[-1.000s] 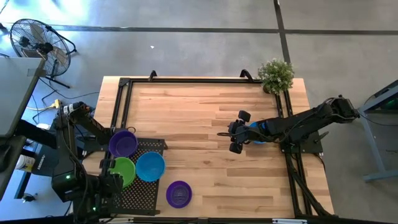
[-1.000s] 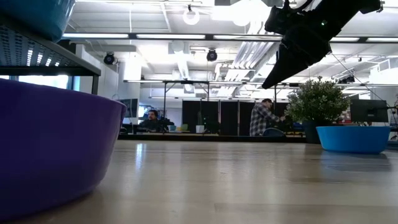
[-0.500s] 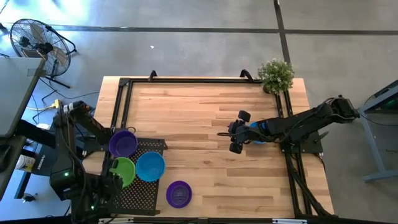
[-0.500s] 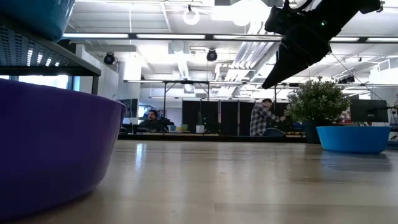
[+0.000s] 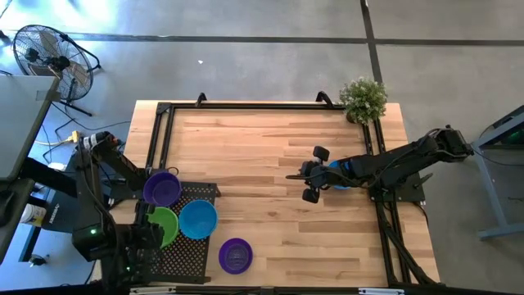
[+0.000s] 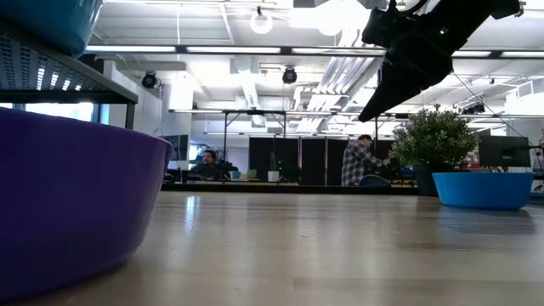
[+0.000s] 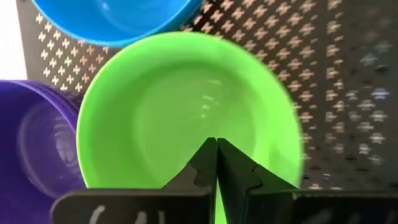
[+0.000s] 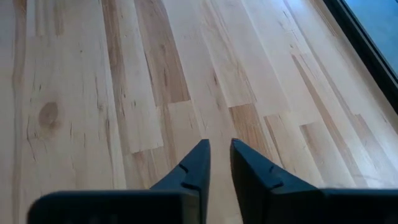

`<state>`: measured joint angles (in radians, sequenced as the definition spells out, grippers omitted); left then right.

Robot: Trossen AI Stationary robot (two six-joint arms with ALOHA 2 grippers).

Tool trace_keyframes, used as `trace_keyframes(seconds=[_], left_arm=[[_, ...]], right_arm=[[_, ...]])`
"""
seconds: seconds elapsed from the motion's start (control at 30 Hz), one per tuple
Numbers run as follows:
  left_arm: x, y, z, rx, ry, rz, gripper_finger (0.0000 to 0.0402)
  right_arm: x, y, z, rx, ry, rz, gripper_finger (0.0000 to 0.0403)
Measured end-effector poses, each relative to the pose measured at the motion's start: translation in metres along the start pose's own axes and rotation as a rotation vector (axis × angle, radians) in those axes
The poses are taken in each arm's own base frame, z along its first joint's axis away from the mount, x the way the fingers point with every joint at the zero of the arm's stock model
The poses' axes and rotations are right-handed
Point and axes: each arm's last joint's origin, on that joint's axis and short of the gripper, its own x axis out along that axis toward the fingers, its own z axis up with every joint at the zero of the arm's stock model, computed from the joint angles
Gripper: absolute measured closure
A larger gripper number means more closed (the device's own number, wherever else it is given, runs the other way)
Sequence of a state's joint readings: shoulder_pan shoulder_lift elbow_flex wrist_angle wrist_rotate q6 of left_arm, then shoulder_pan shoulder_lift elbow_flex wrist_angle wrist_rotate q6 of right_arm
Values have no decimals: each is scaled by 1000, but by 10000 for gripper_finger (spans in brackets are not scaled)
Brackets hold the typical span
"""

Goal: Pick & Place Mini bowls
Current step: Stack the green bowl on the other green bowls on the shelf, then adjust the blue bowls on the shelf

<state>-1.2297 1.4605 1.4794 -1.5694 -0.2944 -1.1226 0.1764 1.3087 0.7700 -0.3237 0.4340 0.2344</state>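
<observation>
Sitting just behind the right tool (image 5: 309, 174) — toward that arm's base — a blue bowl (image 5: 336, 174) waits on the bench (image 5: 254, 139). This tool's fingers are nearly together, pinching nothing. Far left, the left tool (image 7: 216, 163) is pressed together over a green bowl (image 7: 180, 106).

Purple (image 5: 161, 188), green (image 5: 161, 225), blue bowls (image 5: 197, 219) upright on rack; purple bowl (image 5: 235, 255) beside.

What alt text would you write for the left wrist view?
The left tool, shut and empty, hangs over a green bowl on a black perforated tray. A blue bowl and a purple bowl sit beside it.
</observation>
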Motion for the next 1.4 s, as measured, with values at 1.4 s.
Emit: trace_keyframes(seconds=[1.4], left_arm=[[-18, 6, 6, 39, -158, -80, 401]], right_arm=[[0, 0, 0, -11, 1, 3, 399]])
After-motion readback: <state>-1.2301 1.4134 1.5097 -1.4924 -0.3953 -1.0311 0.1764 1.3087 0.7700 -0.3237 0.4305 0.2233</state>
